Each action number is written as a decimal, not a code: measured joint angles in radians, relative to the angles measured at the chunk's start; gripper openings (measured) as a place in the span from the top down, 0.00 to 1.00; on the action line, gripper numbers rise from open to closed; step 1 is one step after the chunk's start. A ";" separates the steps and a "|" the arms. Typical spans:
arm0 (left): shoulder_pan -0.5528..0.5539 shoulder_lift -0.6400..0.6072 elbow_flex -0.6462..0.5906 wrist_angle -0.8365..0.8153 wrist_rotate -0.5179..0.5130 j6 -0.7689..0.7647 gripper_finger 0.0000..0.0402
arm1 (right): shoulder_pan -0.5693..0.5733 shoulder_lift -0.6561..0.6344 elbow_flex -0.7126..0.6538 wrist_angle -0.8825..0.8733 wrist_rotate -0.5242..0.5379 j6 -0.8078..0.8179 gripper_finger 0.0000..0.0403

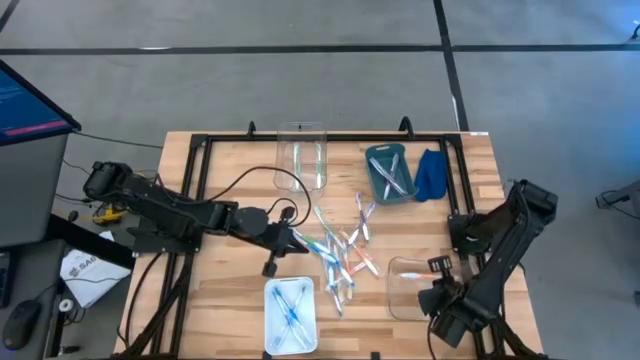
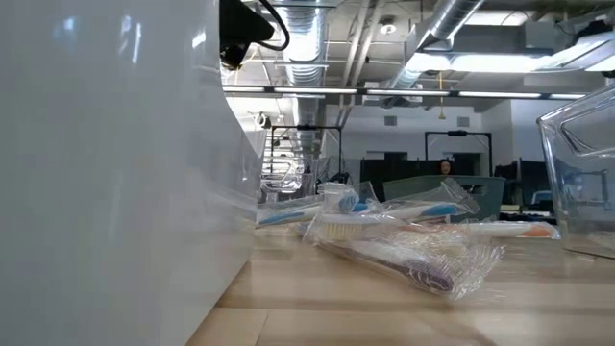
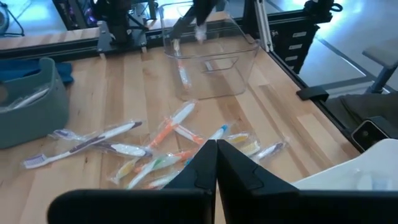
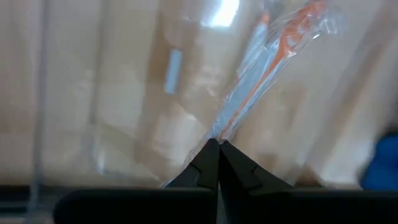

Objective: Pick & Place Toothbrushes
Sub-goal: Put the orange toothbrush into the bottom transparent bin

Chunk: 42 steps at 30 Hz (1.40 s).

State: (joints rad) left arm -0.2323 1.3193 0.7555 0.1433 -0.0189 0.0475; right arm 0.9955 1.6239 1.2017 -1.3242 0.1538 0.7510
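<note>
Several wrapped toothbrushes (image 1: 342, 256) lie in a loose pile on the wooden table's middle (image 3: 155, 155) (image 2: 404, 240). My left gripper (image 1: 297, 240) hangs shut just left of the pile, its fingertips (image 3: 216, 149) with nothing between them. My right gripper (image 1: 436, 272) points down over a clear bin (image 1: 408, 287) at the near right and is shut on an orange-and-white toothbrush (image 4: 273, 50) in clear wrap. The left wrist view shows that toothbrush (image 3: 182, 73) hanging at the bin (image 3: 211, 68). My right gripper pinches one end of the wrapped toothbrush (image 4: 227, 127) between its two fingers, coming from above and pointing down. The toothbrush hangs below the fingers at the clear bin's opening. Whether its lower end touches the bin's floor, I cannot tell.
A white tray (image 1: 290, 318) with blue toothbrushes sits at the near edge. A tall clear bin (image 1: 301, 155) with green ones stands at the far side. A teal bin (image 1: 388, 172) holds more, with a folded blue cloth (image 1: 432, 173) beside it. A black frame (image 1: 200, 190) borders the table.
</note>
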 joint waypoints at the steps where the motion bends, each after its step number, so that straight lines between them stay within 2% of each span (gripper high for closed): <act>1: 0.002 0.000 0.000 0.000 0.000 0.000 1.00 | -0.001 -0.014 -0.017 0.020 -0.002 0.000 1.00; 6: 0.004 0.000 0.000 0.000 0.000 0.000 1.00 | -0.001 -0.042 -0.086 0.076 -0.004 -0.013 1.00; 12: 0.005 0.000 0.000 0.004 0.000 0.022 1.00 | -0.012 -0.003 -0.133 0.133 -0.048 -0.127 1.00; 16: 0.005 0.000 0.000 0.012 0.000 0.026 1.00 | -0.037 0.021 -0.142 0.130 -0.077 -0.196 1.00; 29: 0.005 0.000 0.000 0.018 0.000 0.026 1.00 | -0.142 0.025 -0.142 0.188 -0.077 -0.393 1.00; 42: 0.005 0.000 0.000 0.018 0.000 0.026 1.00 | -0.176 0.025 -0.142 0.238 -0.075 -0.411 1.00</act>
State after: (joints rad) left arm -0.2276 1.3193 0.7555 0.1616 -0.0187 0.0738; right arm 0.8196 1.6493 1.0599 -1.0862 0.0784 0.3396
